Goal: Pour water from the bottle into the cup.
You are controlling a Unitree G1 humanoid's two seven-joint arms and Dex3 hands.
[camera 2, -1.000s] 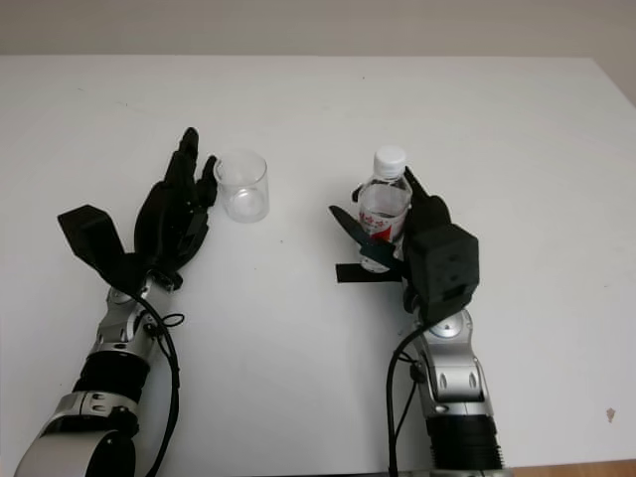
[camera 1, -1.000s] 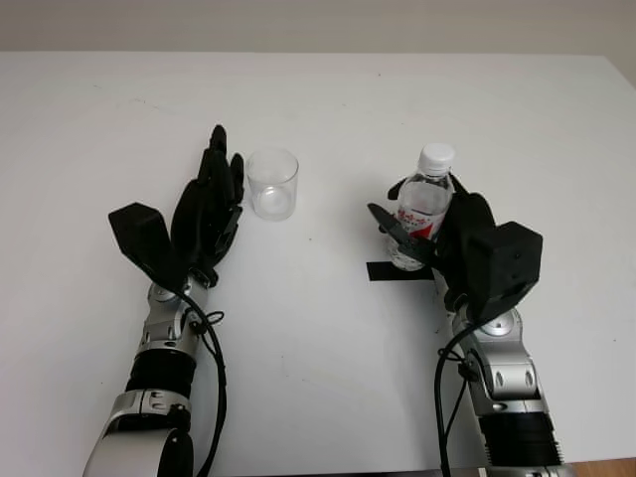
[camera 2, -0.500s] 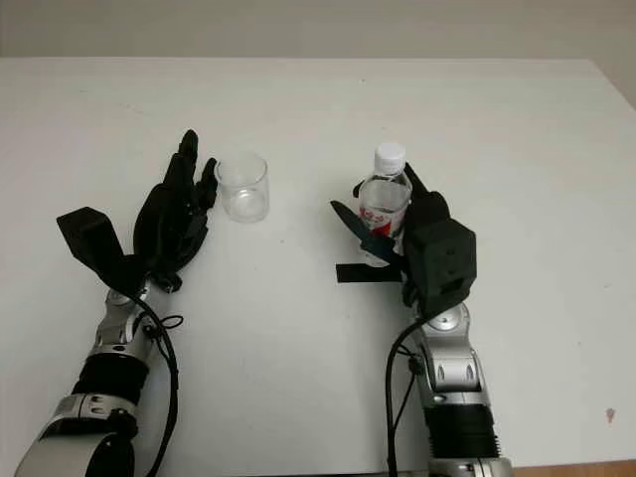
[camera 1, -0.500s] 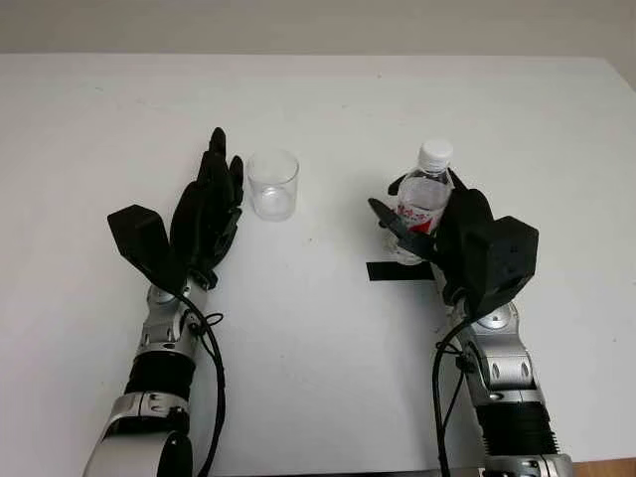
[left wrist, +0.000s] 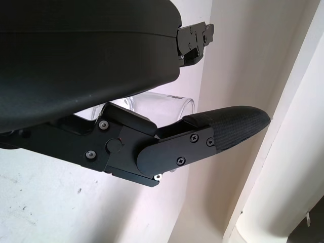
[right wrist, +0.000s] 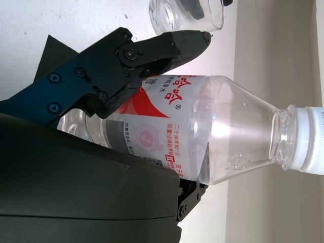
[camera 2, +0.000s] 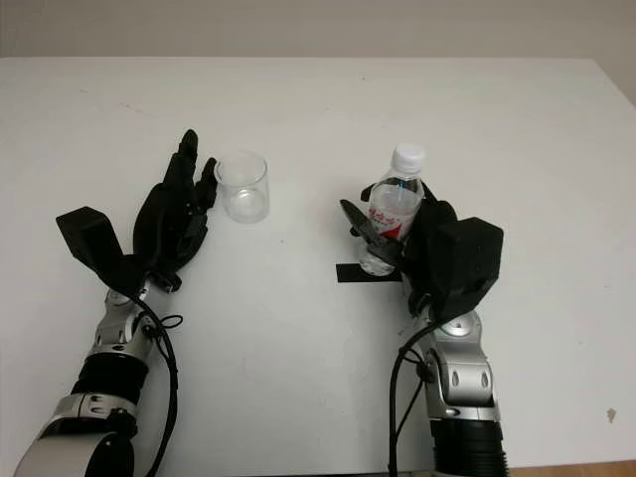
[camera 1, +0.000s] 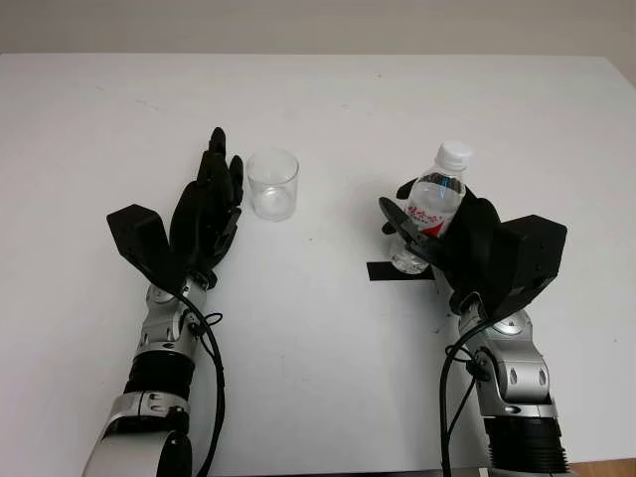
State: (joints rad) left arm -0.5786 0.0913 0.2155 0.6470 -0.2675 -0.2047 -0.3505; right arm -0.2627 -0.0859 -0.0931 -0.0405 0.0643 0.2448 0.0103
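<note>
I am gripping the bottle [camera 1: 429, 209] in my right hand [camera 1: 467, 243], cap still on, neck tilting away from the cup [camera 1: 272, 184], which is standing well to its left, just beside my open left hand [camera 1: 204, 214].

A wide white table [camera 1: 318, 99] takes up nearly the whole scene, evenly lit. A plain beige wall [camera 1: 318, 25] runs behind its far edge. A strip of black tape [camera 2: 363, 273] lies on the tabletop.

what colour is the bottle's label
Red and white with grey print, clearest in the right wrist view on the bottle.
</note>
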